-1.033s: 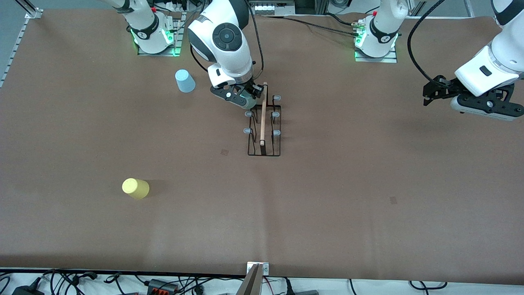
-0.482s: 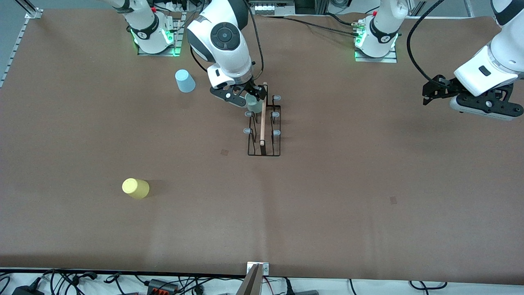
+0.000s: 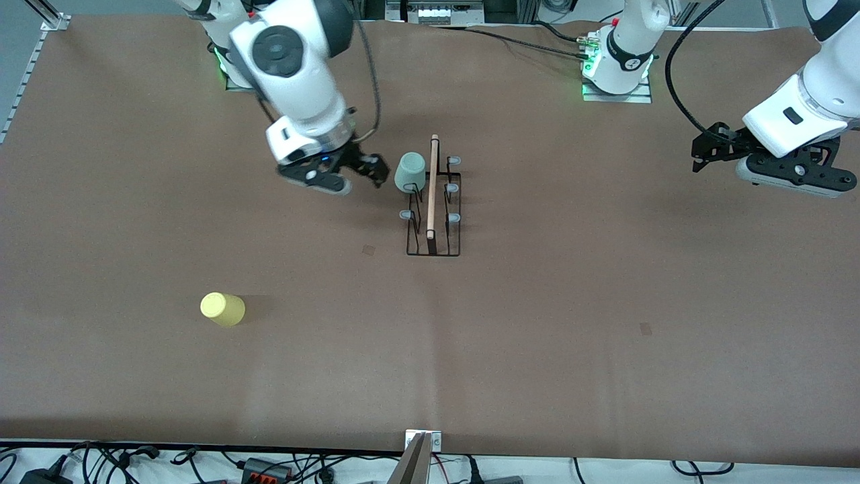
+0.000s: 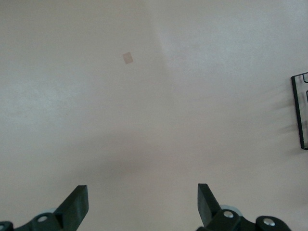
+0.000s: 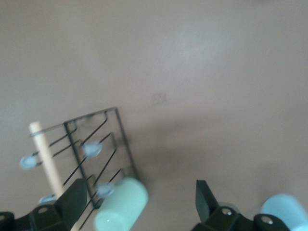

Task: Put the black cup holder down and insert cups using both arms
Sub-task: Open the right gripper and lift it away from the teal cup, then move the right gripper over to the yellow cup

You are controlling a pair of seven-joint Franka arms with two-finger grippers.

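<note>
The black cup holder (image 3: 433, 208) stands on the table between the two arms' bases, wooden rod on top. The pale green cup (image 3: 410, 172) sits upside down on its prong farthest from the front camera, on the side toward the right arm's end. It also shows in the right wrist view (image 5: 120, 207) next to the holder (image 5: 91, 149). My right gripper (image 3: 363, 171) is open and empty, beside the green cup, apart from it. The yellow cup (image 3: 222, 308) lies nearer the front camera. The light blue cup shows only in the right wrist view (image 5: 285, 211). My left gripper (image 3: 702, 156) is open and empty, waiting at the left arm's end.
The holder's base corner (image 4: 301, 110) shows at the edge of the left wrist view. Small square marks are on the brown table (image 3: 369, 249). Cables and a metal bracket (image 3: 422, 440) lie along the table's front edge.
My right gripper has let go of the green cup, leaving it on the prong, and moved away toward the right arm's end. Its arm now hides the blue cup.
</note>
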